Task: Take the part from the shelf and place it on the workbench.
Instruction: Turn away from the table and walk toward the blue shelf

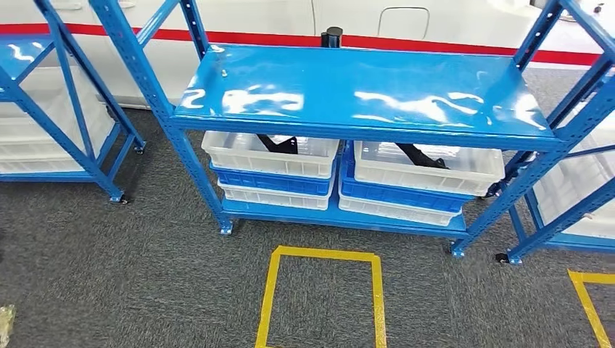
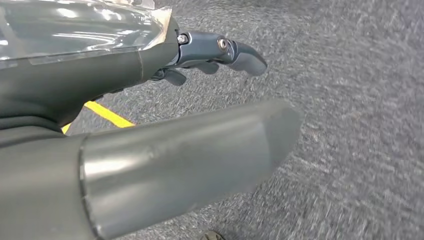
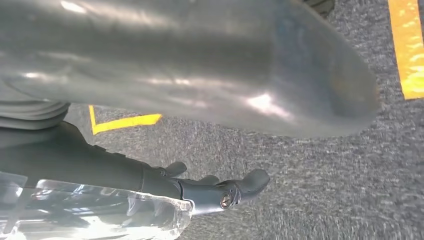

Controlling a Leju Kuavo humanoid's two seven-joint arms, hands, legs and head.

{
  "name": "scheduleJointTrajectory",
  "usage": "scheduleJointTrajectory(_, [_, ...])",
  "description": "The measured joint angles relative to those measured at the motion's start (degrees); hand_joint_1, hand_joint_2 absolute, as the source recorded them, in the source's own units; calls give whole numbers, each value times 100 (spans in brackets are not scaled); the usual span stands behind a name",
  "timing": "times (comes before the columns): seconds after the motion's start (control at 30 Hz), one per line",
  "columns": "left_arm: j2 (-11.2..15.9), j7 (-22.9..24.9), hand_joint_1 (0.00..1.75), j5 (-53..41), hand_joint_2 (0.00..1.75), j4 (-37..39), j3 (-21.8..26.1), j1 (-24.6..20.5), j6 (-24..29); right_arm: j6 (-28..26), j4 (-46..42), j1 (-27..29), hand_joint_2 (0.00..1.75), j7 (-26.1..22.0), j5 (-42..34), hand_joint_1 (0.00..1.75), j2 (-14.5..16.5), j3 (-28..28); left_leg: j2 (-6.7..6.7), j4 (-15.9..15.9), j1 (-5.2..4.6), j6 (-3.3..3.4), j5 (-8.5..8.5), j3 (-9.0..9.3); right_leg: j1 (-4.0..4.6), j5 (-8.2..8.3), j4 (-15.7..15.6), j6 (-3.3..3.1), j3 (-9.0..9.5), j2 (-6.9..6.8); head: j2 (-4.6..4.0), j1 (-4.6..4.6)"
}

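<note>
The blue shelf (image 1: 362, 90) stands ahead on grey carpet, its lower level holding white bins (image 1: 272, 154) stacked on blue ones. A dark part (image 1: 424, 155) lies in the right-hand white bin (image 1: 428, 168), another in the left. It looks rigid, probably metal and fairly light; its long arm seems the best hold. Bin walls hide most of it. The left hand (image 2: 150, 150) and right hand (image 3: 200, 65) hang over the floor, fingers (image 2: 240, 55) released, grasping nothing.

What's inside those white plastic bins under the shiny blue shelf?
Each upper white plastic bin, left and right, holds a black angular part: one and another. The glossy blue metal shelf top covers the bins' rear halves, and the lower stacked bins' contents are hidden.
</note>
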Motion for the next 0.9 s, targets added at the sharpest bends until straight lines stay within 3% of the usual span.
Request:
scheduleJointTrajectory(0.07, [9, 6, 0, -10, 0, 0, -1, 11, 0, -19, 0, 8, 0, 26, 73, 0, 4, 1, -93, 658, 0, -7, -225, -361, 21, -1, 3, -29, 0, 83, 0, -4])
scheduleJointTrajectory(0.1, [16, 6, 0, -13, 0, 0, -1, 14, 0, -17, 0, 16, 0, 42, 91, 0, 1, 2, -103, 734, 1, -6, -170, -435, 27, -3, 6, -29, 5, 123, 0, -4])
scheduleJointTrajectory(0.13, [25, 6, 0, -16, 0, 0, -1, 14, 0, -16, 0, 22, 0, 51, 101, 0, -3, 2, -105, 574, 4, -1, 1, -399, 29, -4, 9, -28, 13, 159, 0, -4])
scheduleJointTrajectory(0.23, [41, 6, 0, -23, 0, 0, -1, 9, 0, -15, 0, 23, 0, 55, 112, 0, -4, 3, -148, -515, 19, 36, 602, 34, 51, -18, 29, -1, 20, 244, 0, -7])
scheduleJointTrajectory(0.3, [36, 7, 0, -28, 0, 0, -1, 4, 0, -15, 0, 27, 0, 55, 114, 0, -11, 4, -177, -809, 14, 57, 696, 142, 98, -52, 56, 15, -16, 264, 0, 1])
scheduleJointTrajectory(0.4, [31, 7, 0, -30, 0, 0, -1, 3, 0, -15, 0, 35, 0, 55, 116, 0, -21, 4, -172, -820, -29, 84, 708, 141, 115, -62, 45, 16, -43, 264, 0, 14])
scheduleJointTrajectory(0.5, [38, 2, 0, -30, 0, 0, -1, 2, -3, -7, 0, 29, 131, 52, 129, 0, -19, 6, -176, -816, -77, 134, 711, 139, 100, -35, 21, 81, -27, 261, 0, 14])
scheduleJointTrajectory(0.53, [38, 1, 0, -29, 44, 0, -1, 2, -5, -1, 0, 29, 175, 47, 144, 0, -19, 9, -176, -815, -86, 144, 713, 137, 93, -30, 19, 93, -15, 261, 0, 13])
scheduleJointTrajectory(0.63, [39, 2, 0, -30, 175, 0, -1, 2, -21, 25, 0, 28, 175, 33, 200, 0, -20, 20, -176, -812, -98, 159, 717, 130, 81, -20, 14, 110, 8, 261, 0, 13])
scheduleJointTrajectory(0.67, [41, 2, 0, -30, 131, 0, -1, 1, -28, 40, 0, 26, 175, 32, 212, 0, -20, 25, -176, -811, -100, 162, 717, 130, 79, -19, 13, 112, 8, 261, 0, 13])
scheduleJointTrajectory(0.77, [51, 13, 0, -21, 131, 0, -1, 0, -48, 91, 0, 21, 175, 26, 246, 0, -20, 45, -175, -810, -100, 166, 714, 131, 78, -19, 12, 114, 7, 261, 0, 11])
scheduleJointTrajectory(0.8, [54, 24, 0, -16, 175, 0, 0, -1, -53, 99, 0, 18, 175, 25, 260, 0, -20, 54, -175, -810, -100, 167, 714, 131, 79, -19, 12, 114, 7, 261, 0, 11])
scheduleJointTrajectory(0.9, [59, 62, 0, -4, 175, 0, 7, -1, -59, 112, 0, 2, 175, 26, 291, 0, -19, 73, -175, -810, -96, 168, 713, 130, 86, -20, 13, 115, 6, 261, 0, 10])
